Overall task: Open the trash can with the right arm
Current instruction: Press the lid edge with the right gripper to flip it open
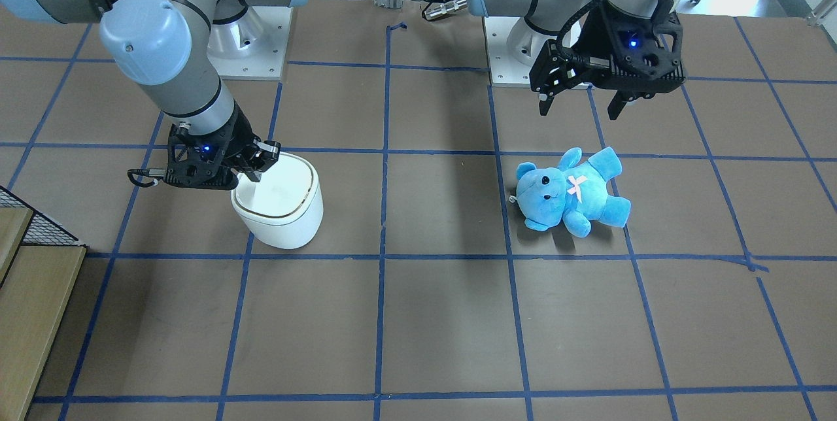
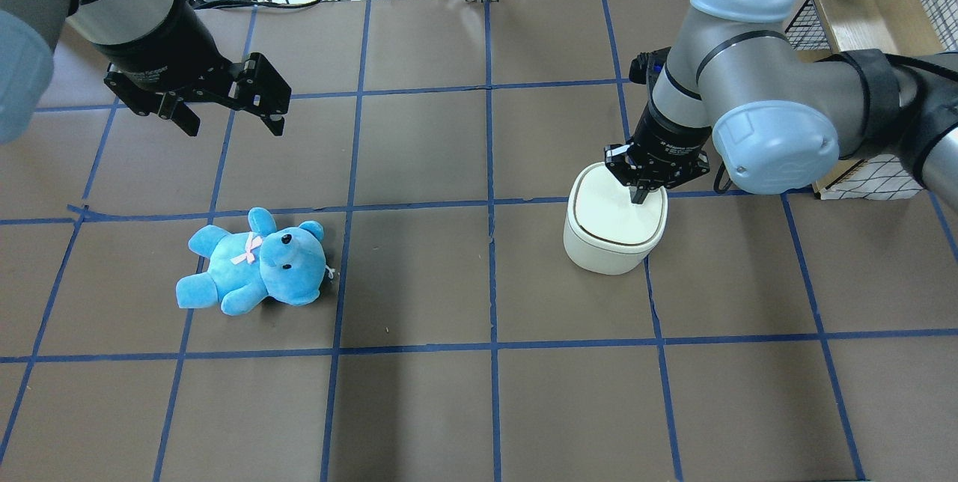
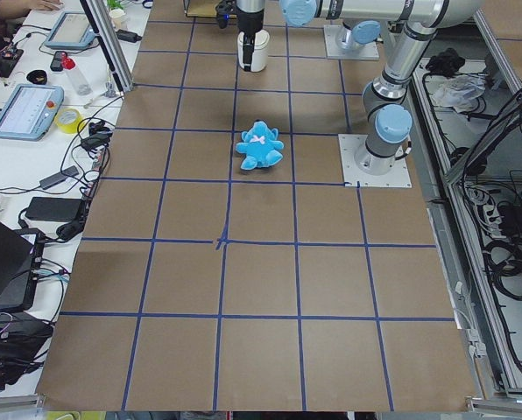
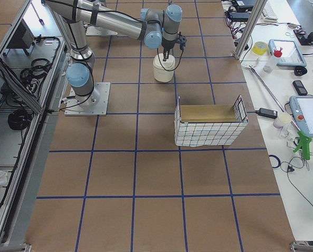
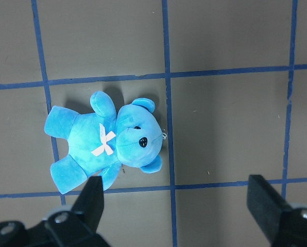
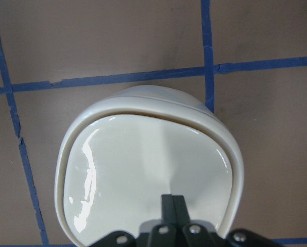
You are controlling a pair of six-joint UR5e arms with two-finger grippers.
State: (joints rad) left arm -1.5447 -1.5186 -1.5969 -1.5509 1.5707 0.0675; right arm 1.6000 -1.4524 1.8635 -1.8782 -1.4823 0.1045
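The white trash can (image 2: 610, 242) stands on the brown table, its flat lid (image 6: 143, 170) down. My right gripper (image 2: 640, 196) is shut, fingers together, with its tips touching the lid near its middle. It also shows in the front view (image 1: 252, 176) and the right wrist view (image 6: 172, 203). The can shows in the front view (image 1: 284, 215) too. My left gripper (image 2: 233, 126) is open and empty, hanging in the air above and behind a blue teddy bear (image 2: 254, 265).
The teddy bear (image 5: 107, 144) lies on its back below the left wrist camera, well apart from the can. A wire basket with a wooden bottom (image 4: 209, 126) stands on the right arm's side of the table. Blue tape lines grid the table.
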